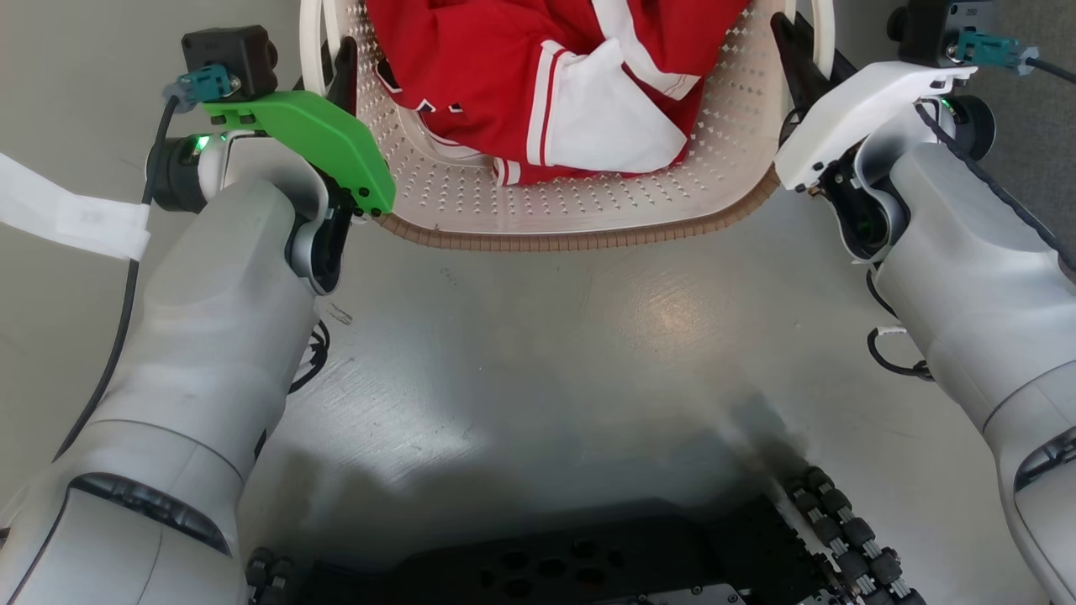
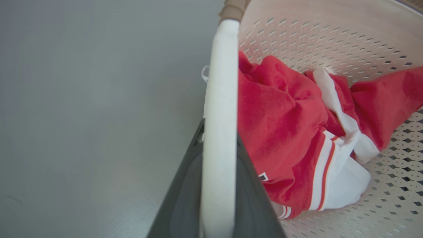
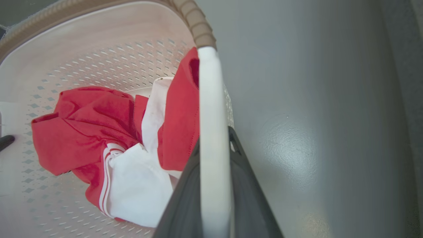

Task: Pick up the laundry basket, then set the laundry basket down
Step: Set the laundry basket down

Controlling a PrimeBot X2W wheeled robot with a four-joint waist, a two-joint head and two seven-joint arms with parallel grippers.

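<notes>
The laundry basket (image 1: 580, 239), cream-white and perforated with a brown woven-look rim, lies at the top middle of the head view with a red and white garment (image 1: 572, 76) in it. My left gripper (image 1: 338, 71) is shut on its left white loop handle (image 2: 219, 99), a dark finger (image 2: 185, 185) on either side. On the other side my right gripper (image 1: 794, 50) is shut on the right handle (image 3: 211, 99) in the same way. I cannot tell whether the basket rests on the floor.
Smooth grey floor (image 1: 546, 361) spreads between the basket and my black base (image 1: 588, 563) with its roller wheels. A white tape strip (image 1: 76, 218) lies at the left. A darker floor strip (image 1: 1034, 151) runs along the far right.
</notes>
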